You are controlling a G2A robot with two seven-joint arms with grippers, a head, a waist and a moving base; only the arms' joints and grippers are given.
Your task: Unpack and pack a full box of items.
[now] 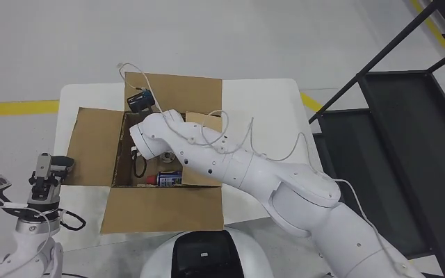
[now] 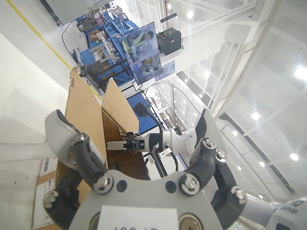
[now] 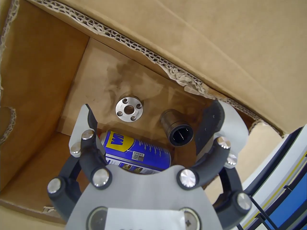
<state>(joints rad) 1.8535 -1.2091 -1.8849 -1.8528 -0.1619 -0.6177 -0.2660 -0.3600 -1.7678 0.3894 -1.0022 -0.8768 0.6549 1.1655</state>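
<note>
Hiding part of spray can [image 3: 136,153], right gripper [image 3: 151,111] hangs over box [image 3: 36,72].

Wide-spread pincer [image 3: 151,120] over spray can [image 3: 136,153], flange [image 3: 129,110], bearing [image 3: 177,131] — inside box [image 3: 36,72]

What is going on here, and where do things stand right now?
The right hand is open over the inside of the cardboard box, holding nothing. Below it on the box floor lie a blue spray can, a metal flange and a cylindrical bearing. The left hand is open and empty beside the box.
</note>
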